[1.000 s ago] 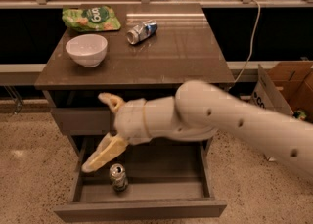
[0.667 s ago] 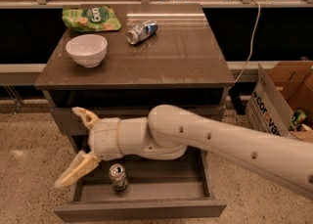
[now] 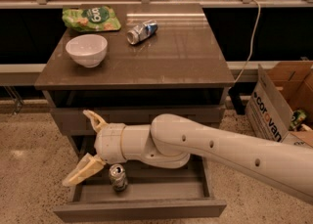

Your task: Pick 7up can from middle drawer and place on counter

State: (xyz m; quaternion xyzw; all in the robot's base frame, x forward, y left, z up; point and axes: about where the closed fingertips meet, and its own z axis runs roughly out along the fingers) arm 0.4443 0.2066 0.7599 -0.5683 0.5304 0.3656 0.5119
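The 7up can (image 3: pixel 118 177) stands upright on the dark floor of the open middle drawer (image 3: pixel 146 210), left of centre, silver top showing. My gripper (image 3: pixel 86 145) hangs over the drawer's left end, just left of the can and slightly above it. It is open and empty, with one cream finger pointing up and the other pointing down-left. The white arm reaches in from the lower right across the drawer. The counter (image 3: pixel 181 56) is the brown slab on top of the cabinet.
On the counter are a white bowl (image 3: pixel 86 49), a green snack bag (image 3: pixel 91 18) and a blue-and-silver can (image 3: pixel 142 31) lying on its side. A cardboard box (image 3: pixel 283 100) stands on the floor at the right.
My gripper has swung left and down, from in front of the upper drawer to the left end of the open drawer. The can has not moved.
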